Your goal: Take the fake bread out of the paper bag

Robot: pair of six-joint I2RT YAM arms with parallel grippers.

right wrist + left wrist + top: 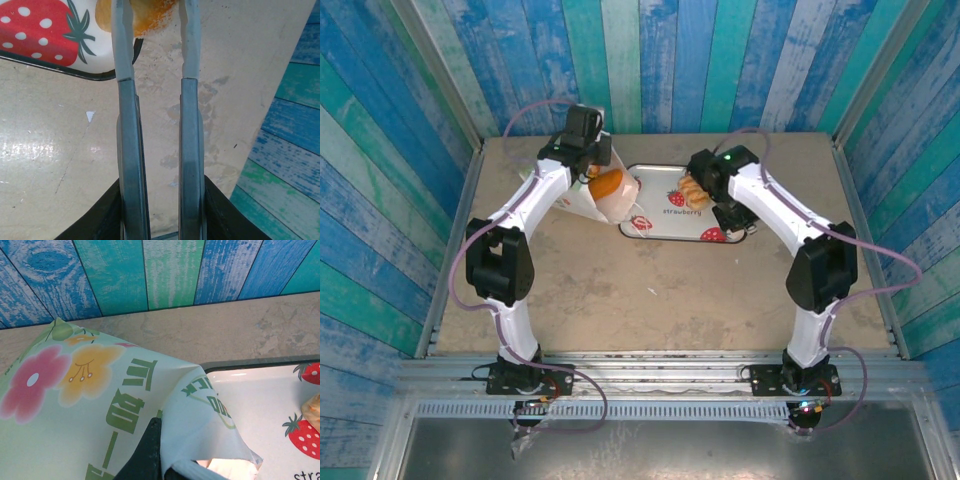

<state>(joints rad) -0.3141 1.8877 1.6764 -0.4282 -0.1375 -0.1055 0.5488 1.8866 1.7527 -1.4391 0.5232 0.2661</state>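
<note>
At the 11 o'clock part of the table [650,290], the left pincer [592,165] is clamped on the rim of the paper bag [610,208], with an orange bun [608,183] at its mouth. At 1 o'clock, the right pincer [152,30] grips a golden roll [104,17] over the strawberry tray [665,238].

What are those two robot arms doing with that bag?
They are emptying the bag. The left gripper pinches it shut at one edge and holds it up at a tilt, with an orange bun showing at its mouth. The right gripper holds a roll over the strawberry tray.
</note>
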